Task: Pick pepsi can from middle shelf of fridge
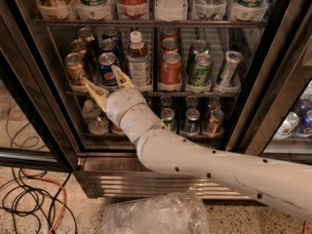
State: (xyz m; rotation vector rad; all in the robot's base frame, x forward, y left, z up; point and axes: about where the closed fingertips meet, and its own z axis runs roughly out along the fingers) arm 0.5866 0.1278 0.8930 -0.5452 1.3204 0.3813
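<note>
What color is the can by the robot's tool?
Dark blue with a silver top, in the camera view; the open tool is right at that pepsi can.

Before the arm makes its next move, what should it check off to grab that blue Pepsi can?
1. Way into the fridge open: ok, the arm reaches inside.
2. Gripper open: ok, fingers spread.
3. Gripper at the Pepsi can on the middle shelf: ok, right in front of it.
4. Fingers on either side of the can: cannot tell, depth unclear.
5. Room beside the can: not ok, the gold can and bottle stand close.
6. Can gripped: not ok, not yet.
</note>
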